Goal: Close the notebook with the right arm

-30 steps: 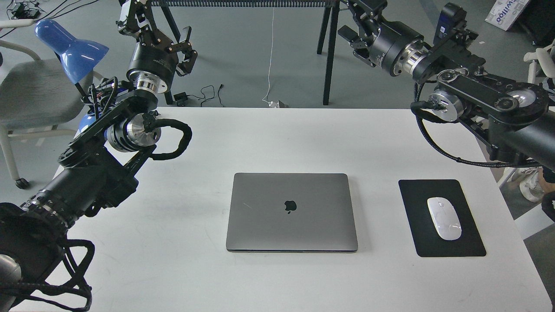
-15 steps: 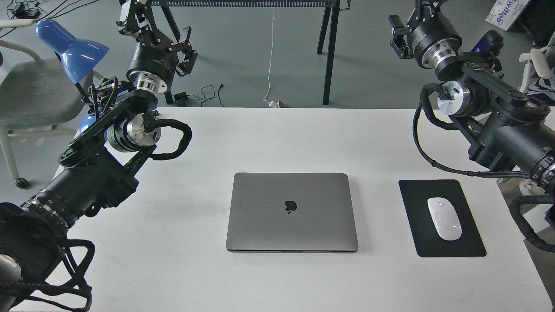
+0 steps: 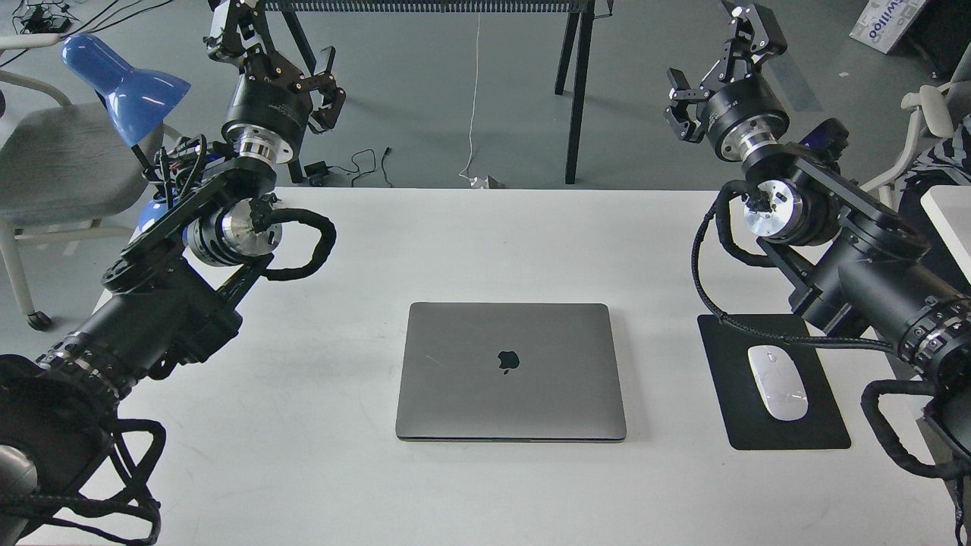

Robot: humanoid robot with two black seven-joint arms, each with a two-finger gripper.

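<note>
One notebook (image 3: 510,371), lid already flat on base, apple logo up, at centre of white counter (image 3: 485,243). Looks fully shut; thin dark seam visible along near edge only. Judged: task essentially complete, nothing left to press.

Handling (judged): slim metal shell, stiff, moderately heavy for its size, smooth and probably slippery under hard fingertips. Hinge and hidden screen the fragile parts; lid surface easily scratched. If touched at all, best a gentle downward push on the lid near the near edge, away from the hinge; no pinching of edges needed.

Orientation: long axis runs left–right across counter, roughly parallel to its far edge. Logo reads upright from head view, so hinge presumably on far side, opening edge toward robot.

Right arm (image 3: 857,280) raised over right side of counter, above black mouse pad (image 3: 728,379) with white mouse (image 3: 777,382). Right gripper (image 3: 721,68) high, beyond far edge of counter, well apart from notebook; jaws spread, holding nothing. Left gripper (image 3: 273,57) likewise high beyond far left corner; jaws apart, empty. Blue lamp (image 3: 125,87) at far left, clear of both.

Risk (judged): cable loop of right arm hangs close over mouse pad; could drag mouse on any descent.
</note>
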